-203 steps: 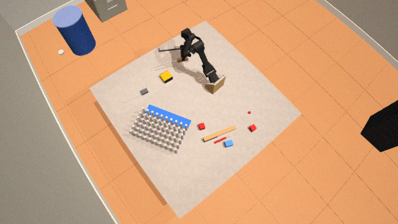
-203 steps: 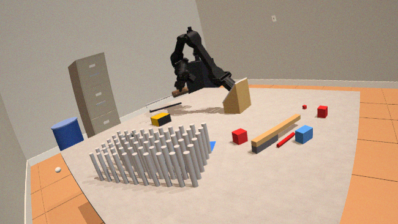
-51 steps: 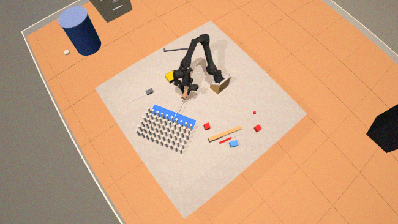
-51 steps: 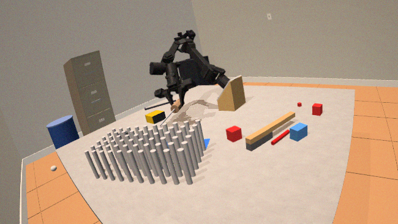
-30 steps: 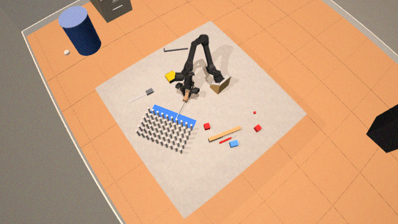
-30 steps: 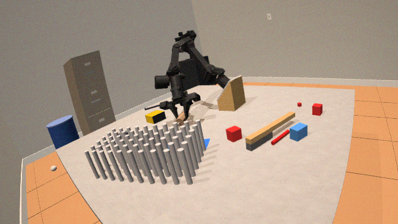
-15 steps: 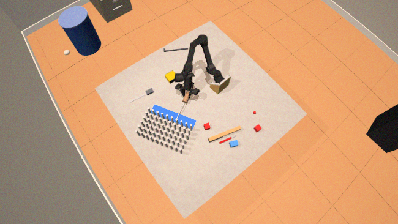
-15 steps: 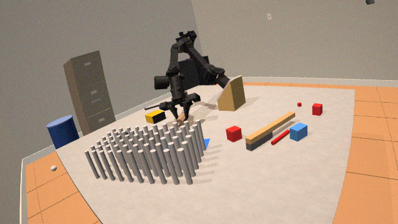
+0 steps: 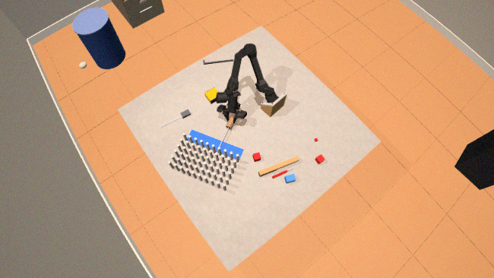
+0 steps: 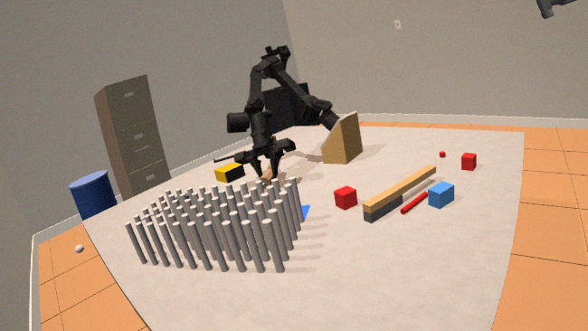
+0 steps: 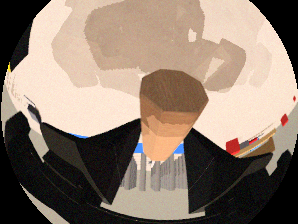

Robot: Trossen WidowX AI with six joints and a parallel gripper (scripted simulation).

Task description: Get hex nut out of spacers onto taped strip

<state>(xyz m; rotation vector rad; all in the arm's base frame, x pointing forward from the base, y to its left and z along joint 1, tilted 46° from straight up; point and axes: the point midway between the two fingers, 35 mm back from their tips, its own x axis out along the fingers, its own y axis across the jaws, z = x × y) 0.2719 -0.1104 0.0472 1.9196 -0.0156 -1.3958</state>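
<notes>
My gripper [image 9: 231, 117] [image 10: 267, 175] [image 11: 164, 125] is shut on the wooden handle [image 9: 229, 122] [image 11: 172, 95] of a thin metal tool. It stands behind the spacer field, and the shaft [image 9: 225, 137] slants down over the blue taped strip [image 9: 201, 136] [image 10: 306, 212] [image 11: 180, 148]. The tip shows at the strip-side row of spacers; whether it touches one cannot be told. The metal spacers [image 9: 224, 187] [image 10: 273, 246] [image 11: 143, 175] stand upright in several rows. The hex nut cannot be made out among them.
A dark hooked rod [image 9: 218, 61] lies near the arm. A yellow block [image 9: 211, 94] [image 10: 229, 172] and a grey-ended thin tool [image 9: 185, 113] lie beside the gripper's area. A red cube [image 9: 257, 156] [image 10: 346, 197], wooden bar [image 9: 279, 165], red-handled tool [image 9: 280, 174] and blue block [image 9: 290, 178] lie right of the spacers.
</notes>
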